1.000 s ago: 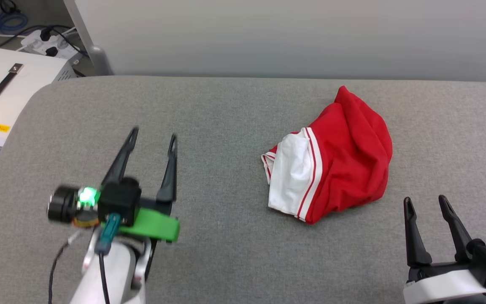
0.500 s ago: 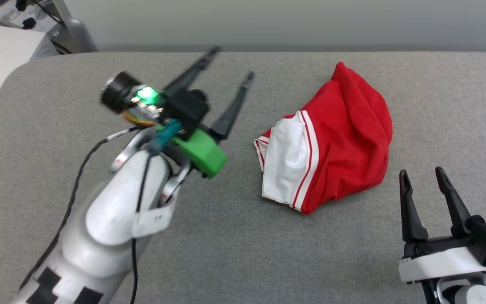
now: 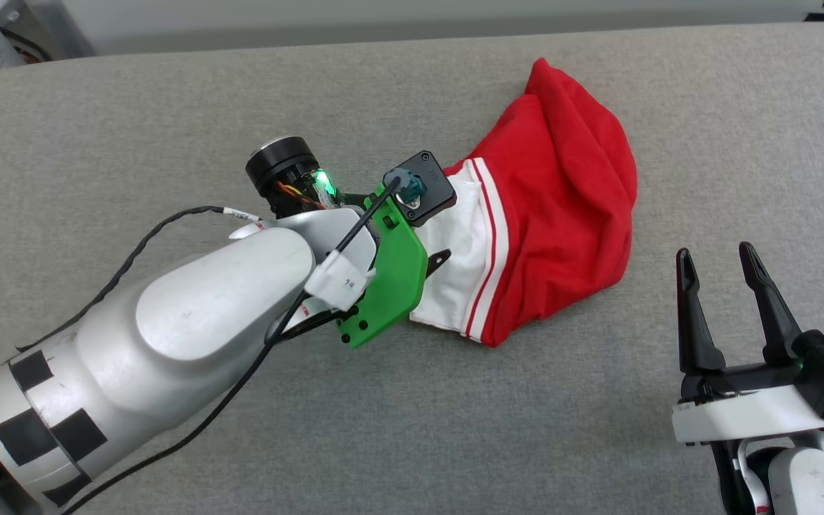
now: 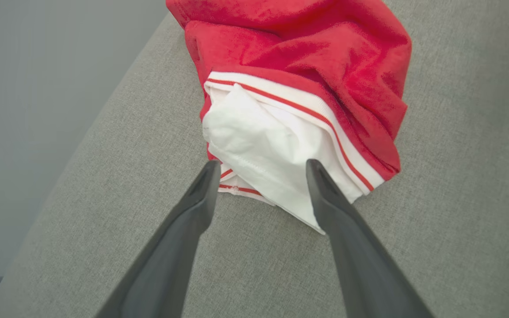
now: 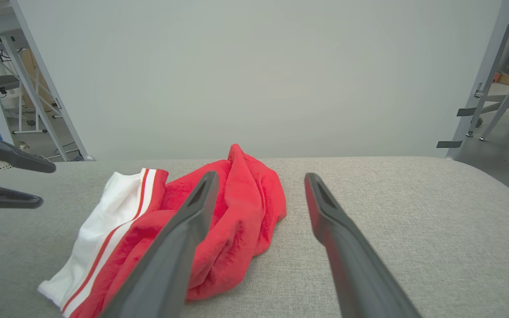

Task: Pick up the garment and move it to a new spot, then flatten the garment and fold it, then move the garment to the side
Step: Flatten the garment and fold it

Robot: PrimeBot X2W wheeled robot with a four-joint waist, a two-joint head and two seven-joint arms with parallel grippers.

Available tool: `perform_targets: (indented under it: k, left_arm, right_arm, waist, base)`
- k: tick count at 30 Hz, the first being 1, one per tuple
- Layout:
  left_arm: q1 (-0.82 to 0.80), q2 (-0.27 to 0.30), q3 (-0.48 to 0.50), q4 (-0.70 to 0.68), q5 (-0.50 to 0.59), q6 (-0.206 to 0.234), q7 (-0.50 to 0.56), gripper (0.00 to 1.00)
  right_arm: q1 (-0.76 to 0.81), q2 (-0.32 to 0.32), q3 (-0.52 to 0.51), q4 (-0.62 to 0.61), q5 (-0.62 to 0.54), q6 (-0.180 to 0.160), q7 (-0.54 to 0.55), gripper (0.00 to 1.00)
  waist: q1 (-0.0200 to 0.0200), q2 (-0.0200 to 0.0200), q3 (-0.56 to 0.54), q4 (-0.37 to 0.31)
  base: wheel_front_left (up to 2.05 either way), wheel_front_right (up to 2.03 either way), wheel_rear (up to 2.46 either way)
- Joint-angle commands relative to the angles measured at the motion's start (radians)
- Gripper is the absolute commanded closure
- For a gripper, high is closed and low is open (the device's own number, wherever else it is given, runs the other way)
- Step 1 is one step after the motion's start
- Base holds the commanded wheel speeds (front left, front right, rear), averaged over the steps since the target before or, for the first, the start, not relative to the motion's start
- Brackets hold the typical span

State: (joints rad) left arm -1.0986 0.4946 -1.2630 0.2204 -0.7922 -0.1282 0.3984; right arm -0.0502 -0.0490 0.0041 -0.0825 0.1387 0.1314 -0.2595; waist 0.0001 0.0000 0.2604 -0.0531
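At the left of the head view, the left arm's pale forearm [image 3: 219, 300] reaches diagonally across the grey fabric-covered table [image 3: 169, 93]. A black cable [image 3: 133, 250] runs along the forearm to a green wrist bracket [image 3: 394, 279]. The bracket hides most of the fingers in that view.

In the left wrist view, the left gripper [image 4: 262, 162] has its jaws spread wide and holds nothing. Its two dark fingers straddle the near edge of the garment [image 4: 303, 57]. One fingertip is at the red-striped trim and the other lies over the white sleeve panel. Whether either one presses on the cloth cannot be told.

The garment [image 3: 562, 214] lies bunched in a heap on the table, right of centre. Its white sleeve and red-white striped band face the left gripper, and the crumpled red body is piled behind and to the right. No lettering is visible.

Further right, near the lower right corner of the head view, the right gripper [image 3: 714, 250] stands apart from the garment. Its fingers point up the picture, with the jaws fully apart and empty.

In the right wrist view, the right gripper's fingers [image 5: 184, 238] frame the red heap [image 5: 245, 207] against a plain pale wall [image 5: 259, 66]. The left gripper [image 5: 47, 185] enters that view from the left edge, beside the white sleeve.
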Motion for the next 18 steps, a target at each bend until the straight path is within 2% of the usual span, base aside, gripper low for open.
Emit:
perform_targets:
  k: [1,4,8,12,18]
  left_arm:
    - [-0.027,0.009,-0.009,-0.017,-0.023,-0.002,0.048,0.0]
    - [0.0,0.012,-0.016,-0.081,-0.017,-0.002,0.199,0.0]
    - [0.05,0.01,-0.017,-0.152,-0.004,-0.002,0.328,0.0]
    - [0.079,0.013,-0.017,-0.18,0.037,-0.002,0.395,0.0]
    - [0.09,0.031,-0.017,-0.145,0.131,-0.002,0.399,0.0]
  right_arm:
    - [-0.025,-0.001,0.005,-0.004,0.008,-0.001,-0.002,0.0]
    - [-0.047,-0.001,0.017,-0.006,0.019,-0.001,-0.002,0.0]
    - [-0.074,-0.001,0.027,-0.009,0.033,-0.001,-0.002,0.0]
    - [-0.097,-0.001,0.032,-0.012,0.044,-0.001,-0.002,0.0]
    - [-0.119,-0.001,0.037,-0.014,0.055,-0.001,-0.002,0.0]
  waist:
    - [-0.0001,0.0,0.034,-0.032]
    - [-0.0001,0.0,0.057,-0.053]
    - [-0.0001,0.0,0.088,-0.077]
    - [-0.0001,0.0,0.121,-0.098]
    - [-0.0001,0.0,0.168,-0.118]
  base:
    - [0.0,0.0,0.0]
    - [0.0,0.0,0.0]
    - [0.0,0.0,0.0]
    - [0.0,0.0,0.0]
    - [0.0,0.0,0.0]
